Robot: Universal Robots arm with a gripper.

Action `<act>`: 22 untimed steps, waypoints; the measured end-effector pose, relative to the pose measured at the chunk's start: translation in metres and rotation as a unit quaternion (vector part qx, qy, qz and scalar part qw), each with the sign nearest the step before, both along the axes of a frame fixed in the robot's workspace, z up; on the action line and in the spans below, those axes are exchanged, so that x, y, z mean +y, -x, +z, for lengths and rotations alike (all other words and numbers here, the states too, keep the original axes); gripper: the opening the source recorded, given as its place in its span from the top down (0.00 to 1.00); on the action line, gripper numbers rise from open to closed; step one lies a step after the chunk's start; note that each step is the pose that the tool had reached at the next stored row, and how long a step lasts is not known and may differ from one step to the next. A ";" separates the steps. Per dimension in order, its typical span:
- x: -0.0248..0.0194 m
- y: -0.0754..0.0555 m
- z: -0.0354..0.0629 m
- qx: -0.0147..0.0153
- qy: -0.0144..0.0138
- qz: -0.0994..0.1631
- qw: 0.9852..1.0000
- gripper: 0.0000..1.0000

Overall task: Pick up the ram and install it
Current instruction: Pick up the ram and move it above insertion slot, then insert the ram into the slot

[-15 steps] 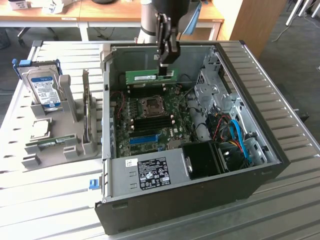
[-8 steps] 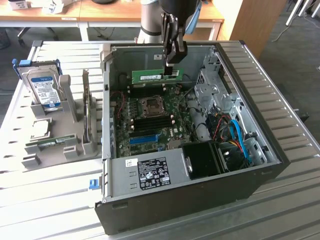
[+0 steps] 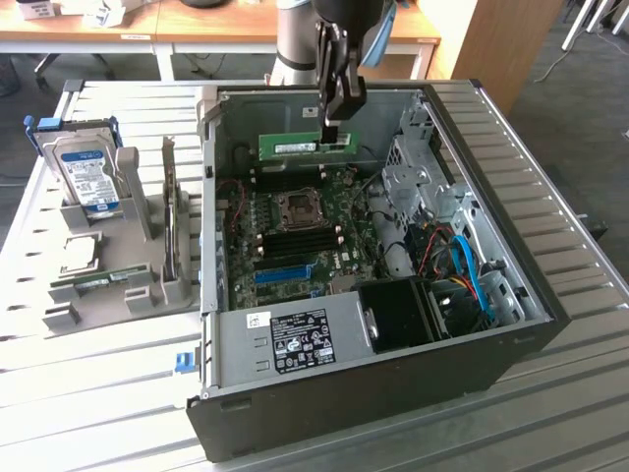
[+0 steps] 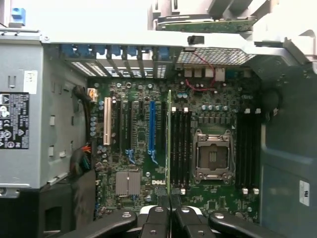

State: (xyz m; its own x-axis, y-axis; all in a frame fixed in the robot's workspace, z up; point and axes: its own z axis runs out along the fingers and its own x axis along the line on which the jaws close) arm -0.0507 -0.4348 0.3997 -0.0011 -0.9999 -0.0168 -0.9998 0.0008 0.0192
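Slatted metal worktop (image 3: pixel 98 383) is occupied by an open computer case (image 3: pixel 344 398). Over its motherboard (image 3: pixel 344 192), near the case's far wall, the ram (image 3: pixel 295 146) is held edge-down, clamped in the gripper (image 3: pixel 329 126).

Slatted table (image 3: pixel 88 393) carries open PC case (image 3: pixel 393 398), grey parts holder (image 3: pixel 138 202).

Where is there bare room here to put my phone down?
Bare slatted table lies at the exterior view's lower left, in front of the grey holder, and in a strip along the exterior view's right of the computer case. Inside the case is crowded; the pincer holds the ram there.
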 end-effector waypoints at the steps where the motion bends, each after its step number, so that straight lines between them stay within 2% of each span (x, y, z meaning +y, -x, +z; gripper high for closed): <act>1: 0.0025 0.000 0.0000 0.000 0.000 0.000 1.000 0.88; 8: 0.0190 0.000 -0.0003 0.000 0.000 0.000 1.000 0.88; 10: 0.0223 0.000 -0.0003 0.000 0.000 0.000 1.000 0.88; 16: 0.0225 0.000 -0.0015 0.000 0.000 0.000 1.000 0.88; 22: 0.0225 0.000 -0.0122 0.000 0.000 0.000 1.000 0.88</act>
